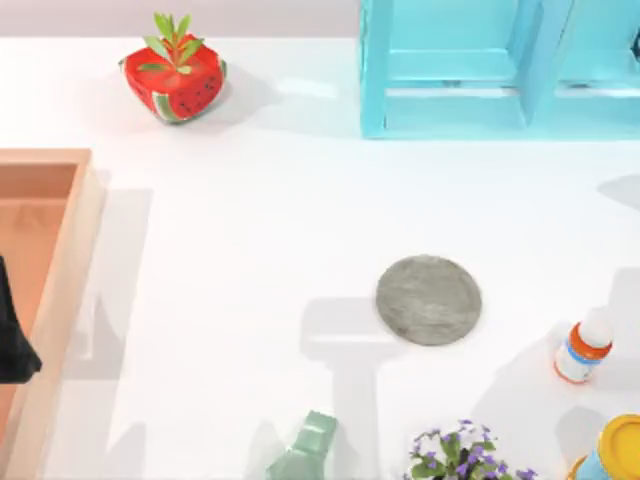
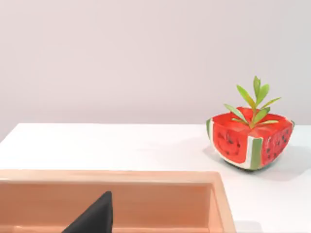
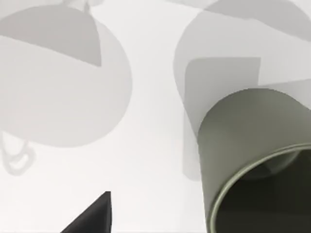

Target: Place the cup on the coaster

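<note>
Olive cup (image 3: 252,145) fills the right wrist view above white table (image 3: 146,145).

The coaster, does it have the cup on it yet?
No. The coaster lies bare on the table. The cup shows in the right wrist view, above plain white table.

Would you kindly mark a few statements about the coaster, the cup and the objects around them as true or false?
1. The coaster has nothing on it. True.
2. The cup stands on the coaster. False: the right wrist view shows it close to that camera above white table, and the coaster is bare.
3. The watermelon planter sits near the table's far left. True.
4. The white-and-orange bottle lies to the left of the coaster. False: it is to the right.
5. The wooden tray is at the right edge. False: it is at the left edge.
</note>
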Robot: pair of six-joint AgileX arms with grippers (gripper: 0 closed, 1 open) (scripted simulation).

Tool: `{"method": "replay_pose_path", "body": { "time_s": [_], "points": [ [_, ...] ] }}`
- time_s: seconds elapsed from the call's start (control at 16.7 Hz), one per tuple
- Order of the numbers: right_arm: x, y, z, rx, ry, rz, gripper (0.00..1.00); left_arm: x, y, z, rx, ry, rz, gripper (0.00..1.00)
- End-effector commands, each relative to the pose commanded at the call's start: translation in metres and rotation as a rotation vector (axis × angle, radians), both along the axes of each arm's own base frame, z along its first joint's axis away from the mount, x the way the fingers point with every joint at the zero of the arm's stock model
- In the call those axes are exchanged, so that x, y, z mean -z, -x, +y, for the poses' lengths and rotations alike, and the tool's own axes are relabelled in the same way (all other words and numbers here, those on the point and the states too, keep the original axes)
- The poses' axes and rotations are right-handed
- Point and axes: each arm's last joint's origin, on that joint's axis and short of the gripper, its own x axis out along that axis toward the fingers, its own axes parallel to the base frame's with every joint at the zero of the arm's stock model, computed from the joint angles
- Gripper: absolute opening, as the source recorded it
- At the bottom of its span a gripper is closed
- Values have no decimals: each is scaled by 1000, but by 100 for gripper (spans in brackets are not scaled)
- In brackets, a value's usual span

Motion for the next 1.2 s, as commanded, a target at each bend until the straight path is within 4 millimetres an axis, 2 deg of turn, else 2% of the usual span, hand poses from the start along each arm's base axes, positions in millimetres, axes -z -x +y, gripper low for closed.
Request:
{"method": "replay_pose_path", "body": {
  "time_s": [0.24,0.66,1.2],
  "points": [
    [26,8,-4,1,-2,4,100,0,0,0,0,0,0,100],
    [31,13,-7,3,-3,6,100,0,0,0,0,0,0,100],
    [31,13,-7,3,-3,6,32,0,0,0,0,0,0,100]
  ]
}}
